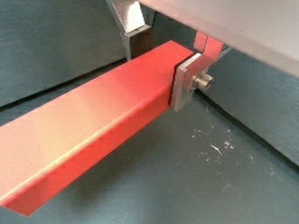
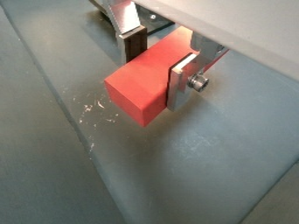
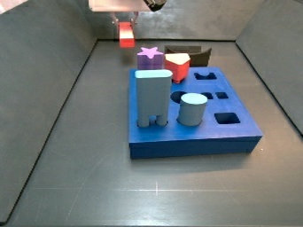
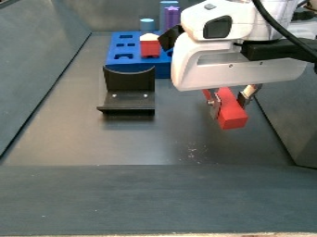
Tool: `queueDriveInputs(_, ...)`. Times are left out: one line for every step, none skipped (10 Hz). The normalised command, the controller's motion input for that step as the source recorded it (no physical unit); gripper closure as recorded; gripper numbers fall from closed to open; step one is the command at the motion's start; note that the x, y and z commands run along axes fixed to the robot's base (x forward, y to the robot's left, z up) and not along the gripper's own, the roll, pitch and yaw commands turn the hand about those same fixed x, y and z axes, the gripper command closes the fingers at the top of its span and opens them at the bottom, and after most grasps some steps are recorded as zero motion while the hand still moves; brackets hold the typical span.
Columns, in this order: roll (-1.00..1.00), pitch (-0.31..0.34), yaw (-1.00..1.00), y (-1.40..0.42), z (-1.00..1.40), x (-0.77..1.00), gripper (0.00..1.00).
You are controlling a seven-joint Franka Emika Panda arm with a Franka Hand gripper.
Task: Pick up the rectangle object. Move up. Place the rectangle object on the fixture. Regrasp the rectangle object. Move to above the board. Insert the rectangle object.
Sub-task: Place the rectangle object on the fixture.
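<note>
One red block clamped and being lifted, fixture next.

My gripper [image 4: 231, 95] is clamped on the rectangle object [image 4: 231, 113], fingers [image 1: 186, 84] pressing its sides near one end; it hangs clear of the dark floor at right of centre in a side view, and shows at the upper left, below my wrist housing, in a side view [image 3: 126, 35]. I judge the lift still under way; the move after it calls for carrying the block across to the fixture [image 4: 128, 97] at left centre and setting it inside the low walls. The board [image 3: 196, 133] holds other pieces; which hole suits my block I cannot tell, and the fixture is mostly hidden behind it there.
</note>
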Motion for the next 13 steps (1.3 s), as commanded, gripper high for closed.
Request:
queueDriveInputs(0.03,0.008,-0.01,0.0,1.0,0.0,1.0)
queueDriveInputs(0.04,0.032,-0.01,0.0,1.0,-0.01,1.0)
queueDriveInputs(0.05,0.035,-0.02,0.0,1.0,-0.01,1.0)
queueDriveInputs(0.07,0.052,-0.03,0.0,1.0,-0.02,1.0)
queueDriveInputs(0.08,0.055,-0.02,0.0,1.0,-0.02,1.0)
queueDriveInputs(0.09,0.064,-0.01,0.0,1.0,-0.03,1.0)
queueDriveInputs(0.1,0.067,0.0,0.0,1.0,-0.03,1.0)
queueDriveInputs(0.1,0.074,0.01,0.0,0.98,-0.03,1.0)
queueDriveInputs(0.12,0.082,0.02,0.0,0.8,-0.02,1.0)
queueDriveInputs(0.12,0.089,0.02,-0.01,0.67,-0.02,1.0)
queueDriveInputs(0.11,0.092,0.02,0.0,0.54,-0.01,1.0)
queueDriveInputs(0.09,0.092,0.02,0.0,0.35,-0.01,1.0)
queueDriveInputs(0.08,0.089,0.02,0.0,0.21,0.0,1.0)
